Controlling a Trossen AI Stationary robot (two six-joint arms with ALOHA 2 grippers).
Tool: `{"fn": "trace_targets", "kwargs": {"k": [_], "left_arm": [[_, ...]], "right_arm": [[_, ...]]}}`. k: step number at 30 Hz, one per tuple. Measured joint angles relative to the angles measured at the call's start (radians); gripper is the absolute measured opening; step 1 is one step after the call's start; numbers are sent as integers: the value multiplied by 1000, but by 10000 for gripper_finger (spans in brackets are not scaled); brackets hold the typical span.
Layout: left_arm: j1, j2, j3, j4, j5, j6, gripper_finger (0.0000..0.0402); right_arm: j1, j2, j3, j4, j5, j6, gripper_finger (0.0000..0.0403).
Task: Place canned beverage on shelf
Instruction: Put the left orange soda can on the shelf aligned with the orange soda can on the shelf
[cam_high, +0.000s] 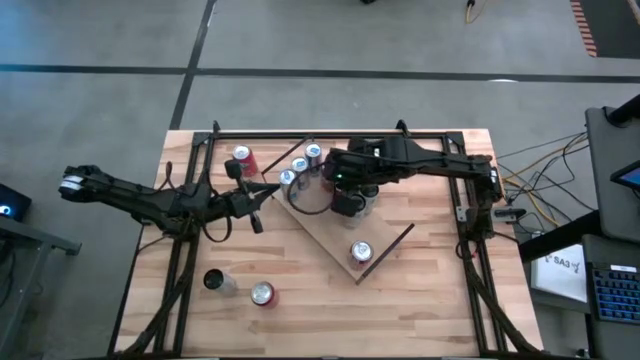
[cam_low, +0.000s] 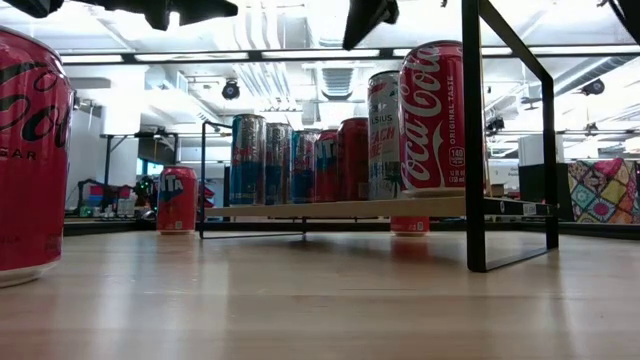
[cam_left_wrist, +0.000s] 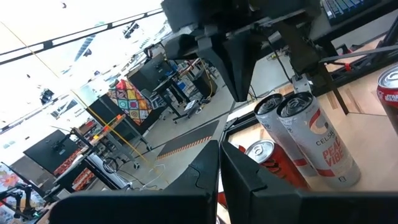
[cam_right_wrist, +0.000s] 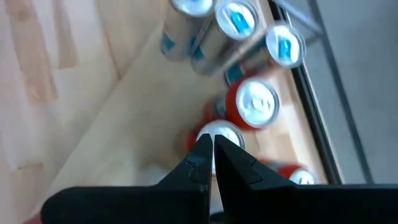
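Observation:
The shelf (cam_high: 335, 232), a light-wood board, lies slantwise in the middle of the table. Several cans (cam_high: 299, 166) stand upright at its far left end, and one silver-topped can (cam_high: 361, 251) stands near its near right end. My right gripper (cam_high: 346, 200) hangs shut over the far cluster, pointing steeply down. In its wrist view its shut fingers (cam_right_wrist: 211, 152) hover above a red can's silver top (cam_right_wrist: 217, 134), holding nothing. My left gripper (cam_high: 266, 192) is shut and level, just left of the shelf's far end, with white cans (cam_left_wrist: 311, 134) ahead of it.
Loose cans stand on the tabletop: a red one (cam_high: 240, 158) at the far left, a dark one (cam_high: 215, 281) and a red one (cam_high: 262, 293) near the front left. The black frame (cam_high: 185, 250) runs along the table's sides. The shelf's middle (cam_high: 330, 235) has cans on it too.

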Motion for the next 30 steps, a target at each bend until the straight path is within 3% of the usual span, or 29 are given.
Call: {"fn": "trace_targets", "kwargs": {"k": [8,16,22,27,30], "left_arm": [[0,0,0,0,1,-22,0],[0,0,0,1,1,-35,0],[0,0,0,20,-6,-86,0],[0,-2,13,120,-206,-205,0],[0,-9,72,40,-348,-263,0]], "right_arm": [[2,-169,-304,263,0,-61,9],[2,-368,-711,753,0,-99,9],[2,-443,-980,1161,0,-183,9],[4,-501,-1097,1247,0,-172,9],[4,-546,-1139,1247,-1,-150,9]]}}
